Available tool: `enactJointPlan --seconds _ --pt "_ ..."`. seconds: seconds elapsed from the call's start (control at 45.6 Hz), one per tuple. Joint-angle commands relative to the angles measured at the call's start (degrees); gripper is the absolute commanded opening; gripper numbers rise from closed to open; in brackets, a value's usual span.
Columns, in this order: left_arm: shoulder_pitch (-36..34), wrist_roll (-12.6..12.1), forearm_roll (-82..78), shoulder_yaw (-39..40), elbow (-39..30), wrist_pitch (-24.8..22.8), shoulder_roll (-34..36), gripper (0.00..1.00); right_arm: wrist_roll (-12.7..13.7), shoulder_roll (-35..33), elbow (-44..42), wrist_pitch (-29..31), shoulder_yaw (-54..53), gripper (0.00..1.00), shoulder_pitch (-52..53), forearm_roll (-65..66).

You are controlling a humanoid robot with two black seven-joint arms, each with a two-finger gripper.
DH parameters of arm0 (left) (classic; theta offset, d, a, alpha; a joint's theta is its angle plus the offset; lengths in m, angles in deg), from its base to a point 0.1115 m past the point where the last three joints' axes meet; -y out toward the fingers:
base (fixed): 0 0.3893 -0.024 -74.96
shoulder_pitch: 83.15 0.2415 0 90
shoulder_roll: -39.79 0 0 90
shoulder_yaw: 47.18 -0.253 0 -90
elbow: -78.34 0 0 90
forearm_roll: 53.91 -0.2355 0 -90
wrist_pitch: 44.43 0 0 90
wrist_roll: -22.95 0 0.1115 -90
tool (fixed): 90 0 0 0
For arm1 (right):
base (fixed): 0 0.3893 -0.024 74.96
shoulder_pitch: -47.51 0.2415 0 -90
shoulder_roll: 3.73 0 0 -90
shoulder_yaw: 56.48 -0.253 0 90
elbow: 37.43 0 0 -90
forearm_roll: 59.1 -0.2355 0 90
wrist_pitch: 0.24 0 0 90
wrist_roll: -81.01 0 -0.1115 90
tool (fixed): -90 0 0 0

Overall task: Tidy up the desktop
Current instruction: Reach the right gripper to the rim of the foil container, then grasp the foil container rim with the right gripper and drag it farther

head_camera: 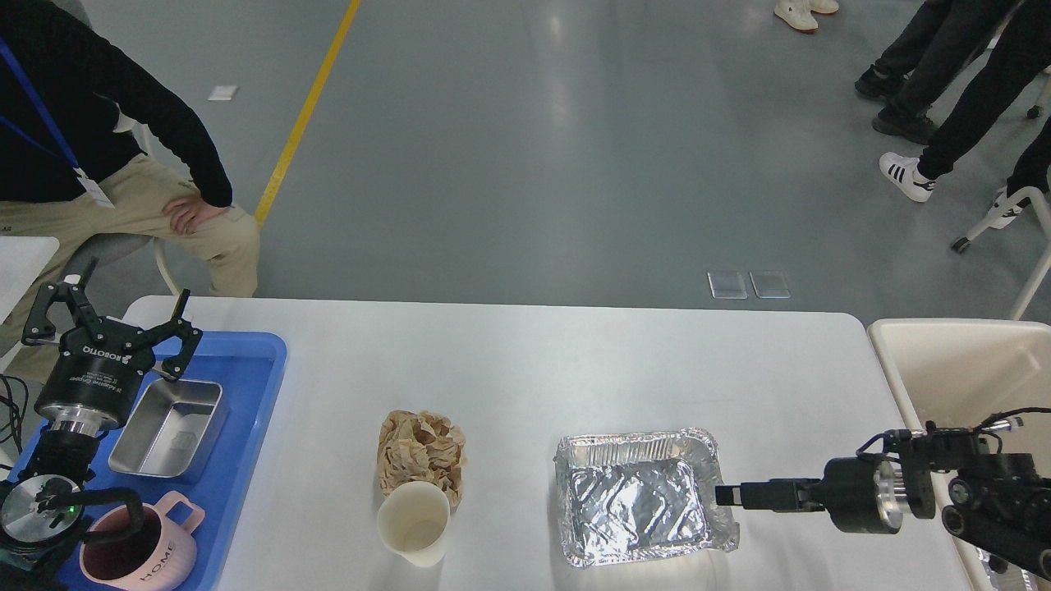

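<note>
The big white table (pixel 525 361) filled most of the lower view, and it was not tidy yet. A crumpled brown paper (pixel 421 447), a paper cup (pixel 413 523) touching it, and a foil tray (pixel 640 497) sat on the near part. The right claw (pixel 727 495) pointed sideways at the foil tray's right rim, and I could not tell if it was wide or narrow. The left claw (pixel 115 316) was wide and held nothing, above the blue tray (pixel 254 394) with a metal box (pixel 168 427) and a pink mug (pixel 139 554). The foil looked thin, so a hard pinch might bend it. A push might slide it into the cup. The cream bin (pixel 961 361) waited on the right.
</note>
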Motion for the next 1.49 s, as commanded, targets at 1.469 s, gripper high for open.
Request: enactJointPlan --seconds 1.469 --pt "0.5 0.1 -0.1 0.0 0.4 -0.1 -0.8 0.97 -1.2 10.8 -6.6 -6.4 6.2 0.91 0.1 0.8"
